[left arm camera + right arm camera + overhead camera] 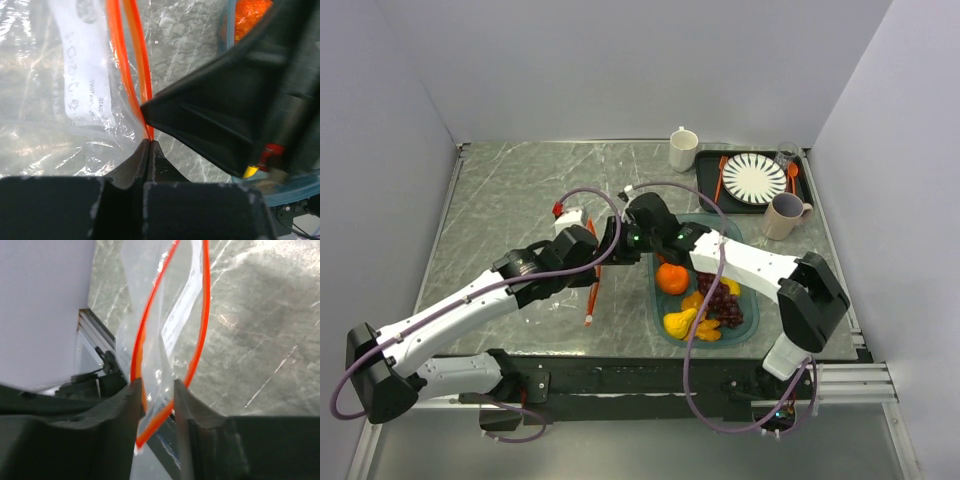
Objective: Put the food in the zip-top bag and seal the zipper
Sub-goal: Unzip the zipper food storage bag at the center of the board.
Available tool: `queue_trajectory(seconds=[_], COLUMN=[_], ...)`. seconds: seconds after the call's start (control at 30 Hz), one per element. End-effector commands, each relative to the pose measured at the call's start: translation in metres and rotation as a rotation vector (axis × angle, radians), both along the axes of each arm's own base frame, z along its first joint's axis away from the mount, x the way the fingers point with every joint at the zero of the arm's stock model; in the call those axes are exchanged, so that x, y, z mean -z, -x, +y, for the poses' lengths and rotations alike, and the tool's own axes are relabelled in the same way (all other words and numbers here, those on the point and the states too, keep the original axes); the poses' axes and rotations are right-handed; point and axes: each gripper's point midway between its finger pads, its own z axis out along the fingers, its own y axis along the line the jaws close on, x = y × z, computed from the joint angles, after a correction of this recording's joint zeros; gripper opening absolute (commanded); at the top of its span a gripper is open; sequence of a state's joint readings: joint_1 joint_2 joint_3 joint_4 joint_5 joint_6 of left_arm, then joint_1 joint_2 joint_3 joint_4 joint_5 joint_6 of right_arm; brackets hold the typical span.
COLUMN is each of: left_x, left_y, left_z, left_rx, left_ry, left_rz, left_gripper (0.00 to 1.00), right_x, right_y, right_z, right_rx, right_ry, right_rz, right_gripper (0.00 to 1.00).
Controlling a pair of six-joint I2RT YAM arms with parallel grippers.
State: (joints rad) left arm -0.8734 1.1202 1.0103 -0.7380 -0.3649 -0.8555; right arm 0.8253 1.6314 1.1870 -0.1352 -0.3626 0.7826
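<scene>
Beside the bag (75, 100), teal tray (751, 312)

Label (82, 65) on zip-top bag (45, 145) (mirrored, perhaps) unreadable

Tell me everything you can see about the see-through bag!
The zip-top bag is thin, crinkly clear plastic with a white printed label and an orange-red zipper round its mouth. The mouth gapes open, and it looks empty. The left gripper pinches the rim; the right gripper straddles it, jaws apart. It is left of the teal tray.
</scene>
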Motion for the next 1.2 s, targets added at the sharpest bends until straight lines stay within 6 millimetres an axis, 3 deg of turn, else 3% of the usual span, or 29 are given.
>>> queue_trajectory(seconds=[0.0,0.13,0.27,0.37,0.6,0.8,0.97,1.0,1.03,1.17], left_x=[-0.021,-0.025,-0.027,-0.032,-0.034,-0.034,-0.034,-0.032,-0.029,-0.014], left_y=[-0.003,-0.003,-0.003,-0.003,-0.002,-0.003,-0.005,-0.004,-0.005,-0.004], left_z=[-0.001,0.004,0.010,0.012,0.012,0.012,0.010,0.011,0.012,0.026], left_rx=[-0.023,-0.042,-0.055,-0.061,-0.063,-0.062,-0.061,-0.062,-0.067,-0.117], left_ry=[0.071,0.070,0.051,0.060,0.069,0.070,0.076,0.070,0.064,0.000], left_rz=[-0.058,-0.067,-0.072,-0.084,-0.088,-0.086,-0.093,-0.087,-0.084,-0.057], left_gripper=[0.01,0.01,0.01,0.01,0.01,0.01,0.01,0.01,0.01,0.01], right_x=[0.006,0.008,-0.004,-0.008,0.013,0.002,0.003,0.005,0.007,0.021], right_y=[-0.001,0.001,0.000,-0.002,-0.002,0.006,0.016,0.016,0.016,0.007], right_z=[0.007,0.010,0.006,0.008,0.008,0.025,0.039,0.039,0.039,0.021], right_rx=[0.000,-0.005,0.027,0.018,0.012,-0.055,-0.129,-0.128,-0.124,-0.002], right_ry=[0.026,0.017,-0.015,0.005,0.075,-0.031,-0.076,-0.072,-0.066,0.014], right_rz=[-0.004,0.003,-0.029,-0.031,-0.007,0.002,0.028,0.029,0.034,0.038], right_gripper=[0.33,0.38,0.46,0.46,0.49,0.50,0.33,0.13,0.01,0.00])
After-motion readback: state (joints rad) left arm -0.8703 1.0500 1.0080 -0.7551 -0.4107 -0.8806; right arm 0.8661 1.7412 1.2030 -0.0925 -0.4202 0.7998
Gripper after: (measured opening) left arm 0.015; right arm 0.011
